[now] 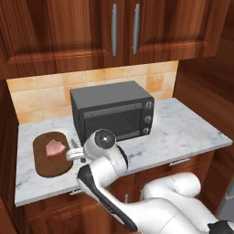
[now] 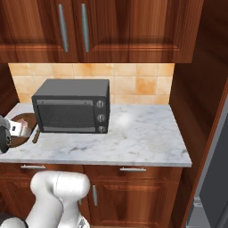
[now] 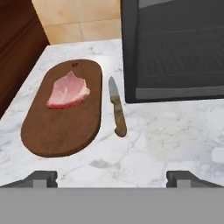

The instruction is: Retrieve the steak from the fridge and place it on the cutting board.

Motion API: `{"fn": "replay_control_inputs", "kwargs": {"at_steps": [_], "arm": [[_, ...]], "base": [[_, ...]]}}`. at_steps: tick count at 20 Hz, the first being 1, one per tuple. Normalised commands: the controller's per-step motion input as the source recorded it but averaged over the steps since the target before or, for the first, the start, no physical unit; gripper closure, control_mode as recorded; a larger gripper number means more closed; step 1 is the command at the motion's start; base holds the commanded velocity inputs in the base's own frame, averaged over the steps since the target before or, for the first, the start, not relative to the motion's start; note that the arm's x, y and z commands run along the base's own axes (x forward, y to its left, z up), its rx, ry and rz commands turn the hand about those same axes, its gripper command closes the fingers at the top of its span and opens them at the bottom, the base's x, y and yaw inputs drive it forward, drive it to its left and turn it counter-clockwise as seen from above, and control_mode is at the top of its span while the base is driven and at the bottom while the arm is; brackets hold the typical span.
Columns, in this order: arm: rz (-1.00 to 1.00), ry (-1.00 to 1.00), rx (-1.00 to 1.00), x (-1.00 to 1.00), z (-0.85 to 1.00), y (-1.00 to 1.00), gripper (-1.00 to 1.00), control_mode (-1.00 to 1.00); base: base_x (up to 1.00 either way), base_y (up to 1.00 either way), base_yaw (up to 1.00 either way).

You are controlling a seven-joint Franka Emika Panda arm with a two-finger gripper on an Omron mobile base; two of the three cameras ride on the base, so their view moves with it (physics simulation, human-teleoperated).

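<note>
Steak (image 3: 67, 90) lies flat on cutting board (image 3: 62, 110), ahead-left of gripper (image 3: 112, 178), apart from it. Gripper jaws spread wide, empty, above marble desk (image 3: 175, 135). Knife (image 3: 117, 112) just right of board, nearly straight ahead; toaster oven (image 3: 175, 48) ahead-right. Placement looks done. Risk: low sweep on retreat could clip knife or nudge board, sliding steak off.

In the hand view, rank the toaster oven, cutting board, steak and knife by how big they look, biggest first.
1. toaster oven, though cropped by the frame
2. cutting board
3. steak
4. knife, longer than the steak is wide but much thinner
</note>
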Motion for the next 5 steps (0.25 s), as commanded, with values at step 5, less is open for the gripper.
{"fn": "replay_control_inputs", "kwargs": {"at_steps": [5], "arm": [[0.00, -0.80, -0.11, -1.00, 0.04, 0.00, -1.00, -1.00]], "base": [[0.00, 0.00, 0.00]]}}
